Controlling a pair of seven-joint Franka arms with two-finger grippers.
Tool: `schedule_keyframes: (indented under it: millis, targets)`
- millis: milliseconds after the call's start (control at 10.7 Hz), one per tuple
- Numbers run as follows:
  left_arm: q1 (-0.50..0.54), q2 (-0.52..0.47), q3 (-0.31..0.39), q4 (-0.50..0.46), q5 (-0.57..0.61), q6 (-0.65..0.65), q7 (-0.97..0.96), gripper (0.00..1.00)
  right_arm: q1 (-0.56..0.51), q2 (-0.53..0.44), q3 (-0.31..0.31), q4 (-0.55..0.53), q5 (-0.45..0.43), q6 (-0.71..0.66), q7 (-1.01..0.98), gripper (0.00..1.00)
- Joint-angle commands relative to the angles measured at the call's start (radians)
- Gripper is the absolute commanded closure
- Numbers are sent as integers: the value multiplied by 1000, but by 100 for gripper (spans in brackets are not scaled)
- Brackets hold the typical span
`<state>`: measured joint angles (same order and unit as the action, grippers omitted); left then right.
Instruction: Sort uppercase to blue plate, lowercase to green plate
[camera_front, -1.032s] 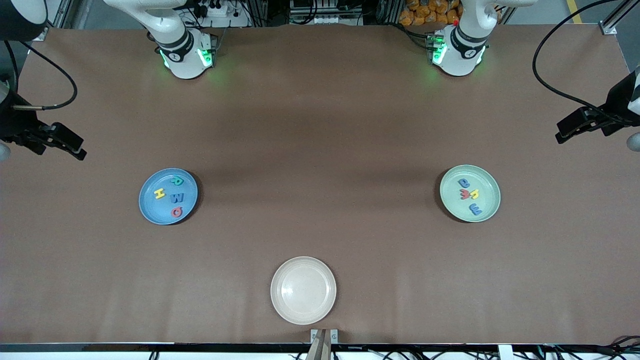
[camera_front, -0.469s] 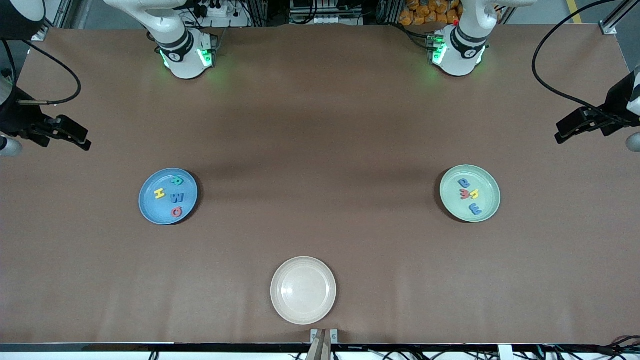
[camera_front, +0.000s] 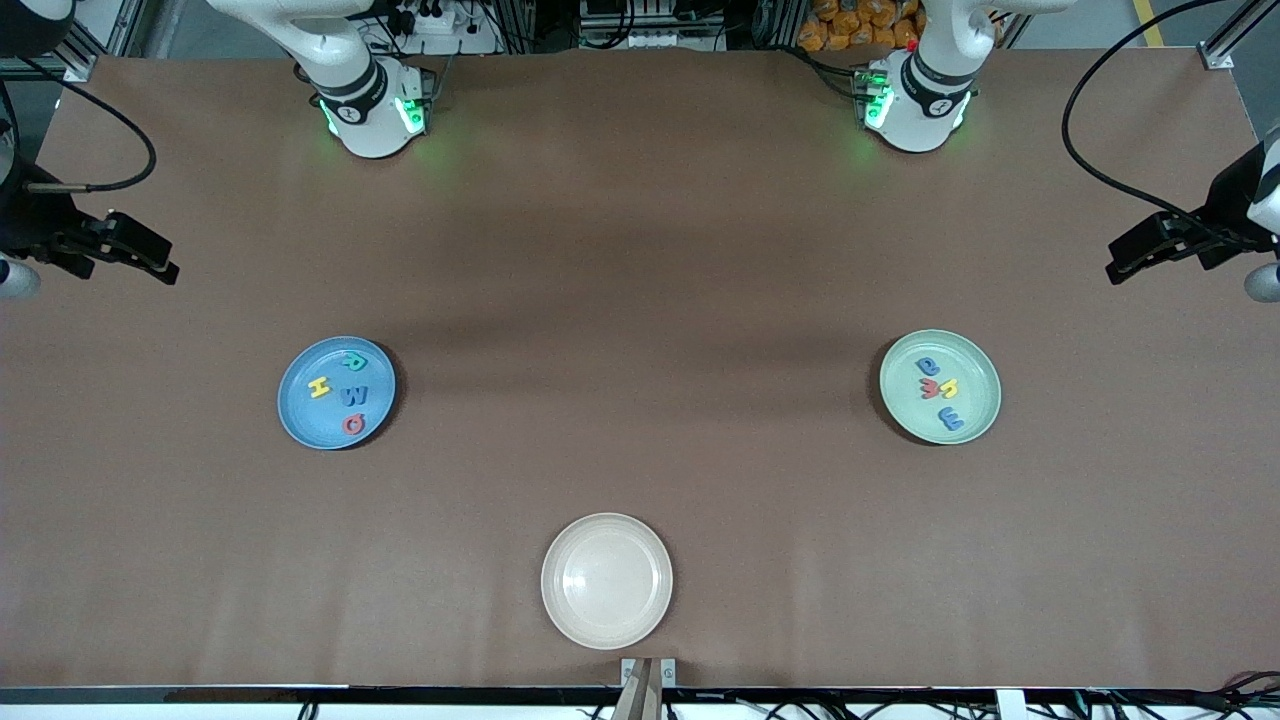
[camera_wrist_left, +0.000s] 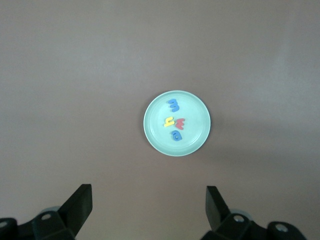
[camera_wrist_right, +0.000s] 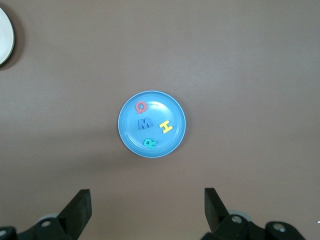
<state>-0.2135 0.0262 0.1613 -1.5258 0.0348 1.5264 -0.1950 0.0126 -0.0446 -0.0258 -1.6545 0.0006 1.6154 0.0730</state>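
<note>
The blue plate (camera_front: 300, 410) holds the uppercase pieces: green R (camera_front: 352, 361), yellow H (camera_front: 319, 387), blue M (camera_front: 355, 394) and red Q (camera_front: 354, 424). On the green plate (camera_front: 975, 405) lie the lowercase pieces: blue a (camera_front: 928, 367), red m (camera_front: 930, 388), yellow h (camera_front: 950, 385) and blue m (camera_front: 949, 417). My right gripper (camera_front: 165, 270) hangs high and open over the table's edge at the right arm's end, and its wrist view shows the blue plate (camera_wrist_right: 131, 132) past the right gripper (camera_wrist_right: 147, 200). My left gripper (camera_front: 1120, 272) hangs open at the left arm's end. The left wrist view shows the green plate (camera_wrist_left: 200, 135) past the left gripper (camera_wrist_left: 148, 197).
A cream plate (camera_front: 606, 580) with nothing on it sits near the table's front edge, midway between the two other plates; its rim (camera_wrist_right: 4, 35) also shows in the right wrist view. Both arm bases stand at the back edge.
The right gripper has drifted back along the table's end toward the robots' side. The left gripper has barely shifted. Plates and letters have not moved.
</note>
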Motion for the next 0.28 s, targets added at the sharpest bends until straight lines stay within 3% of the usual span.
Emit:
schedule_keyframes:
  millis: [0,188]
  targets:
    - [25,-5,-13,-7,-15,-32,9,0,-19,0,17,18,31,-32,-15,0]
    - [37,-6,-14,-16,-24,-28,8,0,-19,-1,17,18,71,-35,-16,0]
